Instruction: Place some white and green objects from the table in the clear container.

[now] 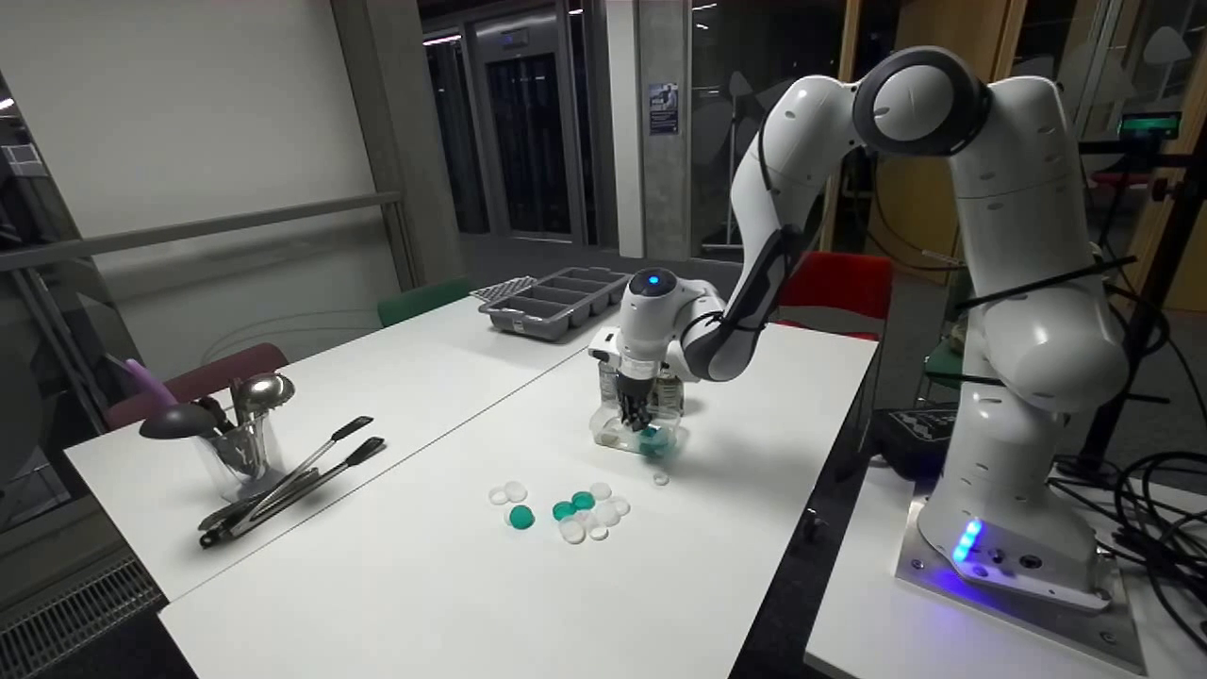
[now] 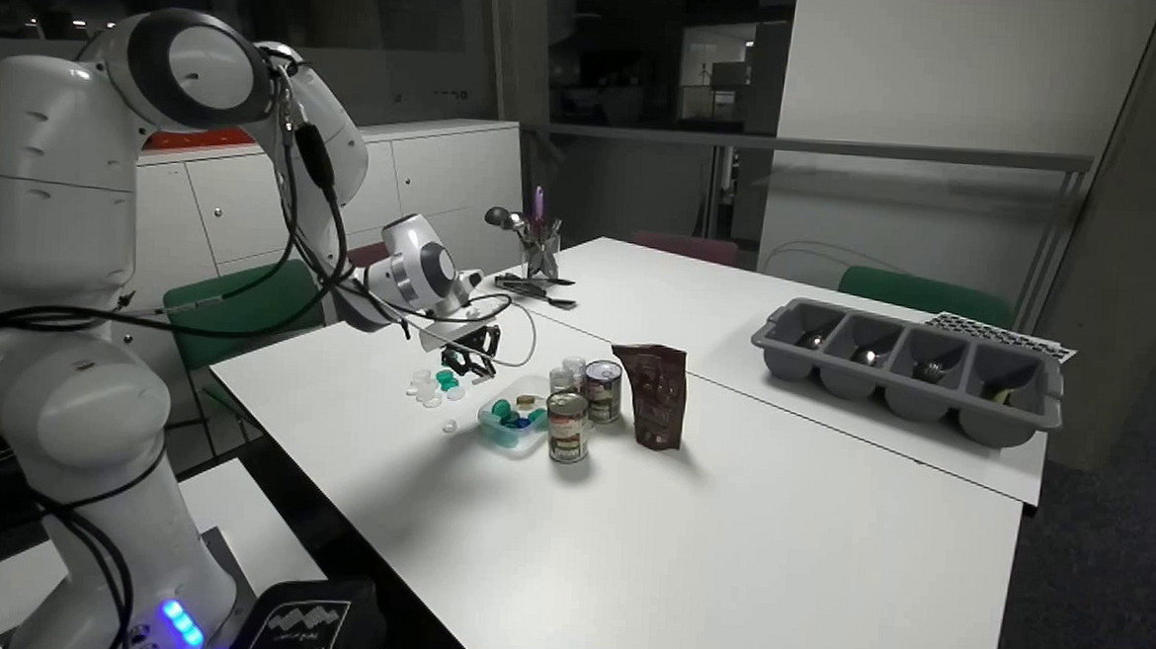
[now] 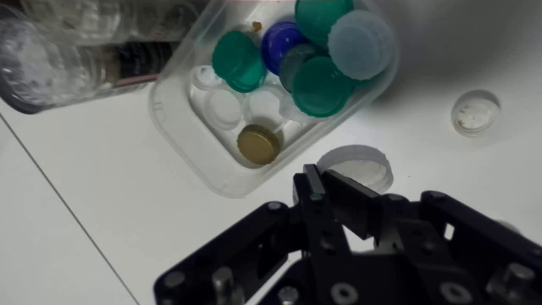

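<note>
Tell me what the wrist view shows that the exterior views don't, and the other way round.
Only the wrist view makes out a brown speck and flat pale caps on the floor of the clear container; only there is the held white cap clear, pinched at its rim by the gripper.

Only the exterior views show loose green caps on the table, the grey tray, the black ladle and, in an exterior view, a brown pouch.

Both share the gripper, the container with green caps inside, and a loose white cap near it.
</note>
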### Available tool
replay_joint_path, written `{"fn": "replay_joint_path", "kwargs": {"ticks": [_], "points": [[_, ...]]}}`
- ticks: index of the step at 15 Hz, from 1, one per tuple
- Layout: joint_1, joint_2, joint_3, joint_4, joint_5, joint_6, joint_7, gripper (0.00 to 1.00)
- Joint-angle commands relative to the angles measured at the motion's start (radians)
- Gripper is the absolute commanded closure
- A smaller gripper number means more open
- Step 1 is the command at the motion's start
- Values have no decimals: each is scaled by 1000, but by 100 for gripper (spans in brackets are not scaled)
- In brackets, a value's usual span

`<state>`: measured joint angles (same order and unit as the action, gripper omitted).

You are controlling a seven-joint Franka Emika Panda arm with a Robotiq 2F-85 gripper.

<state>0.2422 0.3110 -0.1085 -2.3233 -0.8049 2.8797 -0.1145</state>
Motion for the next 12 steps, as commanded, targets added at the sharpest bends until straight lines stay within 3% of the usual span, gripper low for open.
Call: {"fn": "replay_joint_path", "kwargs": {"ticks": [1, 4, 7, 8, 9, 12], "points": [[42, -100, -100, -63, -149, 38, 192, 98], [15, -102, -122, -57, -168, 43, 255, 98], [-15, -63, -136, -35, -125, 61, 225, 98], [-24, -50, -138, -27, -112, 66, 211, 77], [-36, -32, -134, -18, -97, 74, 196, 66], [-62, 11, -122, 1, -84, 106, 176, 43]]}}
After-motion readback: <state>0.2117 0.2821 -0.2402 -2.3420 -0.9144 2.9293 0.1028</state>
